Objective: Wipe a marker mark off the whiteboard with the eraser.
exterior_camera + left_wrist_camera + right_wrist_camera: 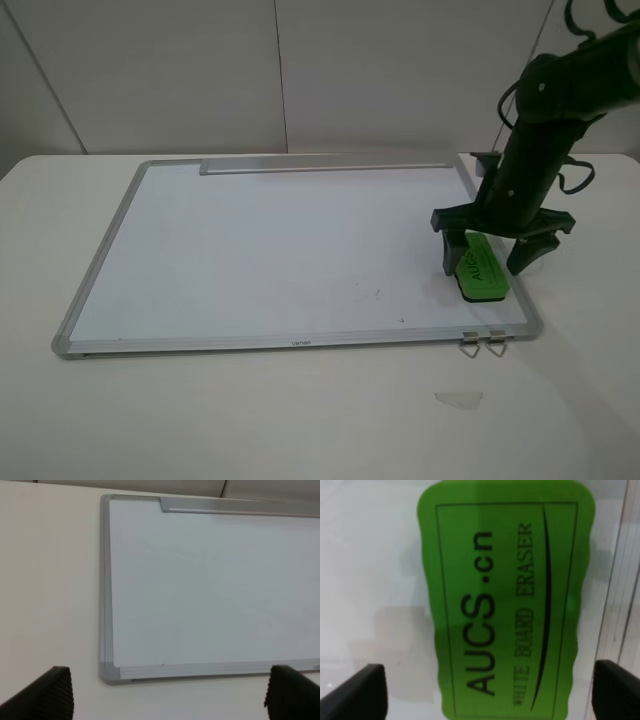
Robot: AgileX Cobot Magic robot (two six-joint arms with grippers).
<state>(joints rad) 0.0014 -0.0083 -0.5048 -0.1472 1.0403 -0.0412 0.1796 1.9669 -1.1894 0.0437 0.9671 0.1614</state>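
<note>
The eraser (505, 600) reads "AUCS.cn WHITE BOARD ERASER", legible only in the right wrist view. It lies on the whiteboard (280, 250) near its right front corner, between the right gripper's (503, 258) spread fingers (449, 250). The left gripper (167, 695), spread too, is held up well back from the board, facing its left front corner.

Table: a pale cream, matte tabletop (250, 420) filled the lower part of the high view.
Wall: off-white panels (150, 70) stood behind the table, split by thin vertical seams.
Light: it was soft and even, with faint shadows.
Tabletop mark: a small pale smudge (458, 400) lay near the front edge.
</note>
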